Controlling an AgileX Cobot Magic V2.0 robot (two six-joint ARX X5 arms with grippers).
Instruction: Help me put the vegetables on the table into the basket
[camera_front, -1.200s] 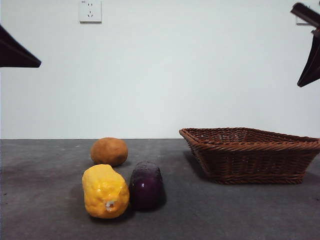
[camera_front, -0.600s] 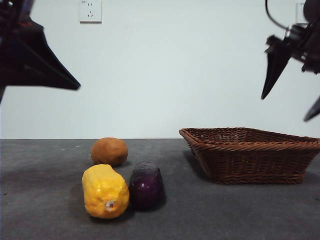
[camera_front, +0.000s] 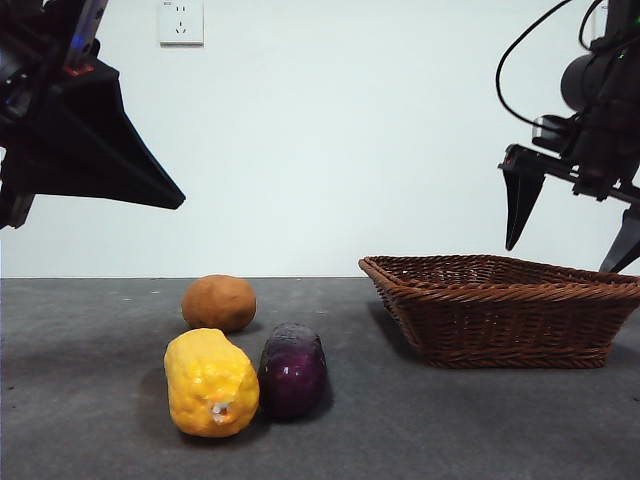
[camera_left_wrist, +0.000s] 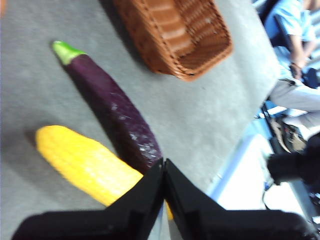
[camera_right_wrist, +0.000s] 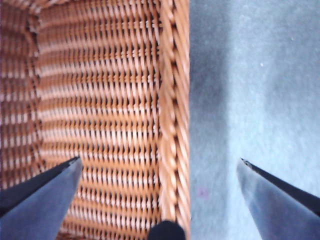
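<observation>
My left gripper (camera_left_wrist: 164, 165), jaws together, hung above corn (camera_left_wrist: 85, 162) & eggplant (camera_left_wrist: 107, 107), lying side by side, long axes parallel; nearer arm. Right gripper (camera_right_wrist: 159, 172), jaws wide, straddled basket (camera_right_wrist: 175, 100) rim, veg well apart.

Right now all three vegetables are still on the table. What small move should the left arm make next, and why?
Probably open the left gripper: its jaws are closed while it hangs above the corn and eggplant, which lie side by side and touching on the table. Then lower onto one. The right gripper is open over the basket rim; the potato sits farther back.
</observation>
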